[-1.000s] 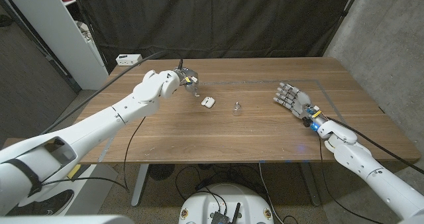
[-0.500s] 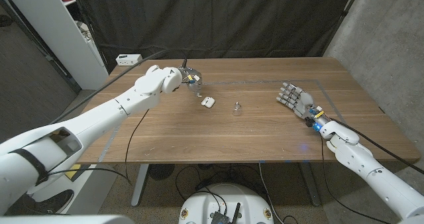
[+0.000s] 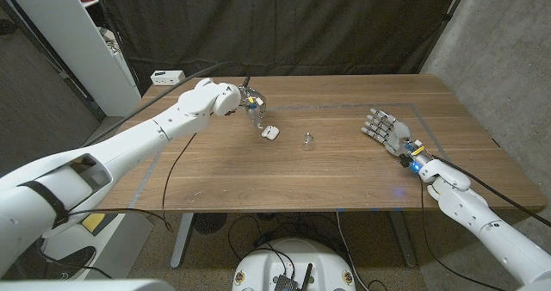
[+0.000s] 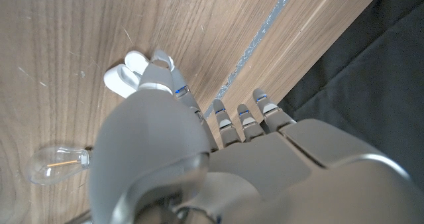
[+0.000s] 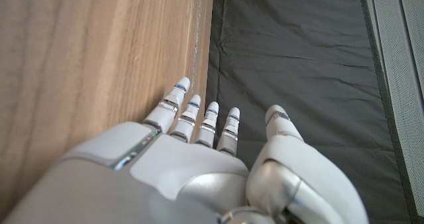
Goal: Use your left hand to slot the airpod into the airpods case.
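Head view shows a small white case (image 3: 270, 133) lying on the brown worktop (image 3: 258, 175). It is open, like a little shell with its lid tipped back. Just beside it, toward the right side, sits a tiny see-through thing (image 3: 307, 139) with something pale inside. It is too small here to tell what it is.

The left hand (image 3: 253, 103) hangs just behind the case, fingers pointing down at it. From this view I cannot tell if it touches the case or holds anything.

The right hand (image 3: 385, 129) is far off on the other side of the worktop. Its fingers are stretched out and spread, and it holds nothing.

Left wrist view is much closer. The case (image 4: 126, 75) shows two rounded white halves, and one fingertip of the left hand (image 4: 199, 158) comes right up to it. The other fingers are straight and side by side. The see-through thing (image 4: 56, 164) looks like a little glass bulb with a pale bar in it, lying on its side near the case. I cannot tell if the hand pinches anything.

Right wrist view shows the right hand (image 5: 192, 151) with straight fingers over the worktop, a dark cloth (image 5: 298, 58) beyond its edge.
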You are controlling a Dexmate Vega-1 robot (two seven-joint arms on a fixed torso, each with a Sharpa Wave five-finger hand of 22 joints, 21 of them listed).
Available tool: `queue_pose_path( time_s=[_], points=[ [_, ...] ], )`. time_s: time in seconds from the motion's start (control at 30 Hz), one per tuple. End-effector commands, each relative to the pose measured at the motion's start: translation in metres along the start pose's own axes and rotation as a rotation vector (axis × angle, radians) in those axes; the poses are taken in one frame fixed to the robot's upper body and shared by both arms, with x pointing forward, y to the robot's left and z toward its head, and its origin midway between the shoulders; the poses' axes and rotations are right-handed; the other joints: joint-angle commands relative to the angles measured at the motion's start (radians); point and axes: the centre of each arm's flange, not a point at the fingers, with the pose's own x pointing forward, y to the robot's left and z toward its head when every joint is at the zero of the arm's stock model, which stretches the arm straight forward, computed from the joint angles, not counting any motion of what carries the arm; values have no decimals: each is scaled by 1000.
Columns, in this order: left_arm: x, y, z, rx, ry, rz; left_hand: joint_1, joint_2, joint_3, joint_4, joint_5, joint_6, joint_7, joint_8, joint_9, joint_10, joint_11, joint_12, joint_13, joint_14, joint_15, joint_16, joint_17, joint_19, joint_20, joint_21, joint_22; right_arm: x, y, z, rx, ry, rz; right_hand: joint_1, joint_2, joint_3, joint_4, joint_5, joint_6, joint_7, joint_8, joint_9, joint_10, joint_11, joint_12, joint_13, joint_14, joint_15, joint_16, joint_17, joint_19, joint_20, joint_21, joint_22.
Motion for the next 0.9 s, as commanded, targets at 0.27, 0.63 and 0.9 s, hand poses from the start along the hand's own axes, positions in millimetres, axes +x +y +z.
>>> queue_pose_path(
  time_s=[0.27, 0.63, 0.9],
  points=[
    [18, 9, -5, 99, -64, -13, 8, 12, -5, -2, -6, -5, -16, 2, 2, 5, -5, -2, 4, 12, -112, -2, 0, 4, 2, 1, 3, -6, -1, -2, -5, -6, -4, -4, -2, 3, -8, 4, 2, 8, -1, 2, 6, -3, 2, 5, 4, -100, 2, 3, -1, 5, 6, 3],
    [20, 15, -6, 152, -120, -19, 18, 20, -4, -5, -6, -21, -19, -8, 1, 8, -3, -2, 5, 14, -112, -3, 0, 7, -1, 3, 3, -8, 4, -4, -9, -5, -5, -4, -2, 3, -8, 3, 3, 7, -1, 2, 7, 2, 2, 5, 1, -98, 1, 3, -2, 5, 6, 4],
    [18, 18, 1, 186, -141, -21, 23, 24, -4, -6, -6, -13, -18, -6, 1, 13, -8, -1, 6, 16, -117, -2, 0, 9, -2, 4, 3, -13, 6, -8, -10, -16, -7, -4, -2, 3, -10, 3, 3, 6, -1, 2, 8, -1, 3, 5, 1, -98, 1, 3, -3, 6, 6, 4]
  ],
)
